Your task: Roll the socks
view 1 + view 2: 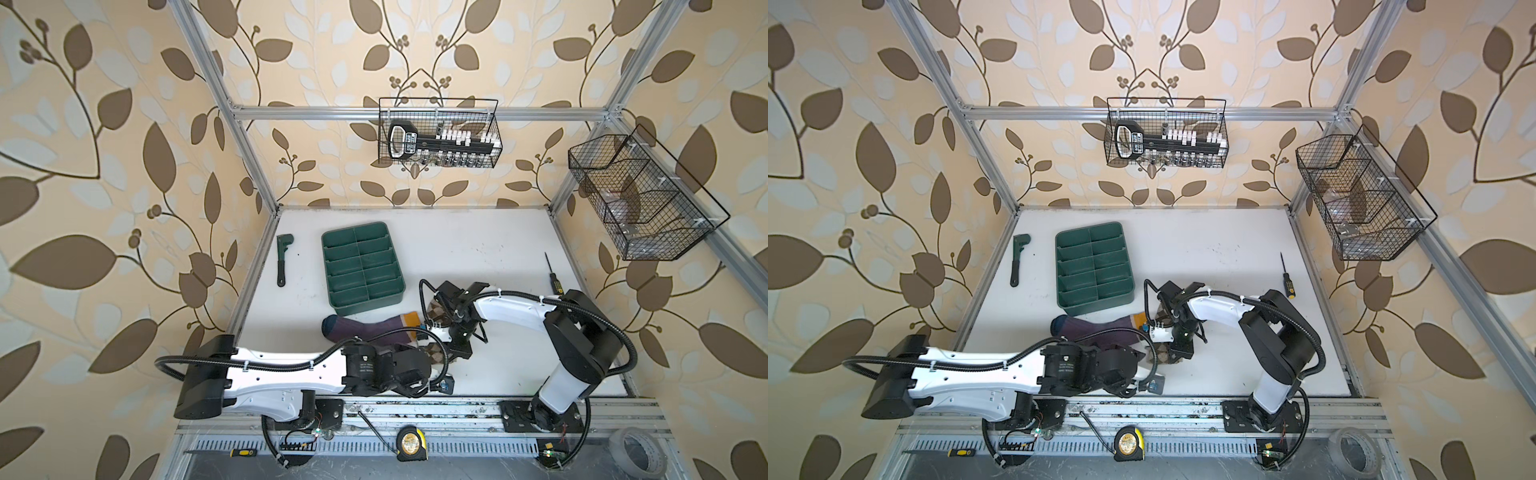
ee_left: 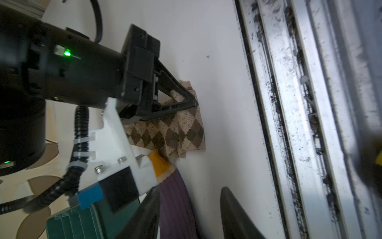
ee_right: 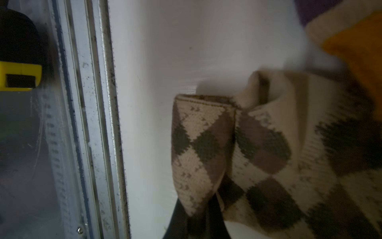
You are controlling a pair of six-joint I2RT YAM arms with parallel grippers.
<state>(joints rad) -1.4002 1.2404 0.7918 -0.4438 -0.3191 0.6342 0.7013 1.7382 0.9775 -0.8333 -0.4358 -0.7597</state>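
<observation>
Starting left of the tray (image 1: 370, 305): a wrench (image 1: 284, 259) lies flat on the table (image 1: 478, 249), well apart from everything.

Just in front of the tray is the purple sock (image 1: 374, 328), stretched out lengthwise. Its navy toe is off the tray's left front corner and its yellow cuff is off the right front corner.

The left gripper (image 2: 190, 198) is low over that sock near the cuff end. Its jaws are parted and nothing is pinched. Purple fabric runs beside one finger and bare table shows next to the other finger (image 2: 233, 213). Whether the first finger actually touches the fabric, I can't say; that corner of the wrist view is too blurred.

Just right of the cuff, off the tray's right front corner, sits the argyle sock (image 1: 435, 311), bunched up and touching the cuff. The right gripper (image 2: 193, 101) is clamped on it, with a fold of argyle squeezed between the black fingers (image 3: 179, 223).

Well to the right of the tray, a screwdriver (image 1: 554, 276) lies alone on the table.
</observation>
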